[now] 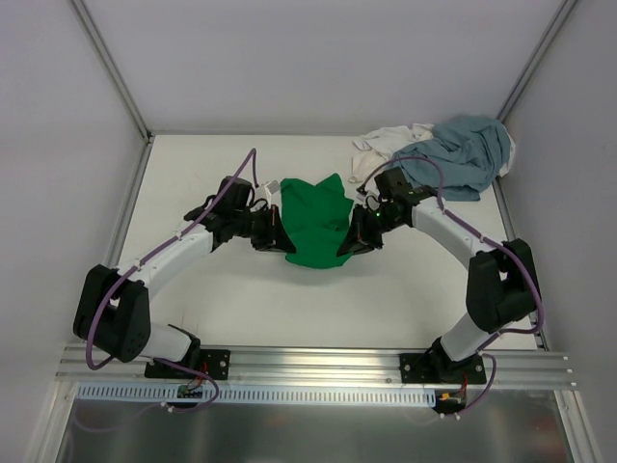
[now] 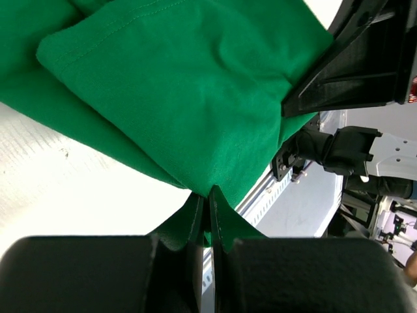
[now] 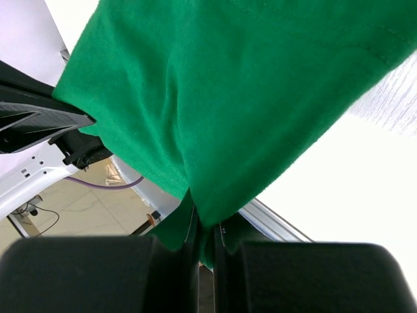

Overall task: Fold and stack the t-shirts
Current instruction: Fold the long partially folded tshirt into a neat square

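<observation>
Green t-shirt, bunched and folded over itself, spans the gap between the two hands over the pale surface; left hand pinches the shirt's left edge, jaws narrow on cloth; right hand likewise grips its right edge; grey-blue t-shirt lies crumpled beyond and right of the green t-shirt, well apart; white t-shirt touches the grey-blue one, on the side nearer the green t-shirt.

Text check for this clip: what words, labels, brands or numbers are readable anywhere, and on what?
None readable.
The green t-shirt shows plain cloth in all three views.
The grey-blue t-shirt and white t-shirt show no print.
The small circuit boards on the front rail are too small to read.
</observation>
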### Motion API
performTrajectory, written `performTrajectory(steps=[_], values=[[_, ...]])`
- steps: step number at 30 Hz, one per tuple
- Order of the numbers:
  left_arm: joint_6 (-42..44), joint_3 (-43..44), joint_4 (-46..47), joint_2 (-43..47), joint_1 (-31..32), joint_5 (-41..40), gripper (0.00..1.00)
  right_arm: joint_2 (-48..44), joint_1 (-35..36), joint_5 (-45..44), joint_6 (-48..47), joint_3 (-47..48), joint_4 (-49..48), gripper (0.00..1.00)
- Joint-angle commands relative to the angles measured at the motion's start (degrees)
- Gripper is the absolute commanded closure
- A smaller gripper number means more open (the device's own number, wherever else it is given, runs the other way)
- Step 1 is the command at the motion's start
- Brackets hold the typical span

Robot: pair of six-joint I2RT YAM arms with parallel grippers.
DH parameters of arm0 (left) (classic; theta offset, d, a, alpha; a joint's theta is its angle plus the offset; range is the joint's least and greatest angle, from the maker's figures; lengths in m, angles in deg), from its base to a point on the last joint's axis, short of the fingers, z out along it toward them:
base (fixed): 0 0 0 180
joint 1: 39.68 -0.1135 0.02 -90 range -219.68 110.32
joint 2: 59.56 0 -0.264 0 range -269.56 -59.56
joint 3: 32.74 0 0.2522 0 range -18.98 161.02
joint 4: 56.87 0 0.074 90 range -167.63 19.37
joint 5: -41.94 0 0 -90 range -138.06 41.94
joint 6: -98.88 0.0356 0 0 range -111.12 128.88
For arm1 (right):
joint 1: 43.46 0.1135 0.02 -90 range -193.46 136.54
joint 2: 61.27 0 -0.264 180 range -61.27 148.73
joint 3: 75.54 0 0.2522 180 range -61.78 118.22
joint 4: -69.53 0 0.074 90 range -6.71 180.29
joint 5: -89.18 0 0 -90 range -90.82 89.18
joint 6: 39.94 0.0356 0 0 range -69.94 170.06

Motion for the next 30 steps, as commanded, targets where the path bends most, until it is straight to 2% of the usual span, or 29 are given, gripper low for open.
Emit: performTrajectory(steps=[1,30], values=[[2.2,-0.3,-0.5,1.3,-0.5,-0.6,1.00,-1.4,-0.1,-1.0,-2.1,3.1,2.1,1.00],[1.5,8.2,-3.1,-4.5,-1.3,0.0,1.00,6.1,-0.2,0.5,-1.4,11.7,3.7,1.00]])
